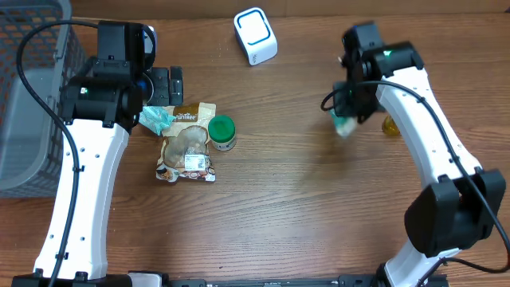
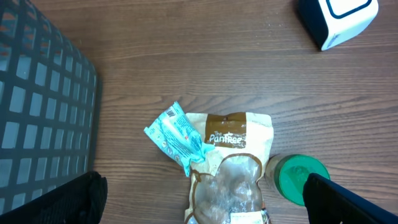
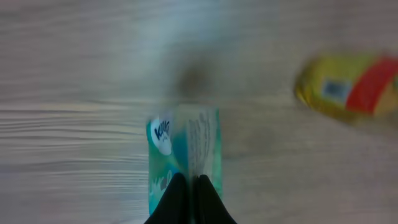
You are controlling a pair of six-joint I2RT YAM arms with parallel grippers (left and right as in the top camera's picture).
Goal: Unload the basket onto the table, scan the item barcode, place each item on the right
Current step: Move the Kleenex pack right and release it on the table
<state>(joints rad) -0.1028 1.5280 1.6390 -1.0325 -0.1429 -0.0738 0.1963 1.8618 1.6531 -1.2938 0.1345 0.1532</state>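
Right jaws are pinching the teal packet (image 3: 184,146) by its near edge | packet is hanging over worktop (image 1: 303,207), well apart from scanner (image 1: 255,36) | looking light, soft, crushable, so edge grip is suiting it | left jaws are gaping wide

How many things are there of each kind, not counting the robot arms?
Teal packets: 2
Snack pouch: 1
Green-lidded jar: 1
Yellow-and-red item: 1
White scanner: 1
Grey basket: 1
Total: 7
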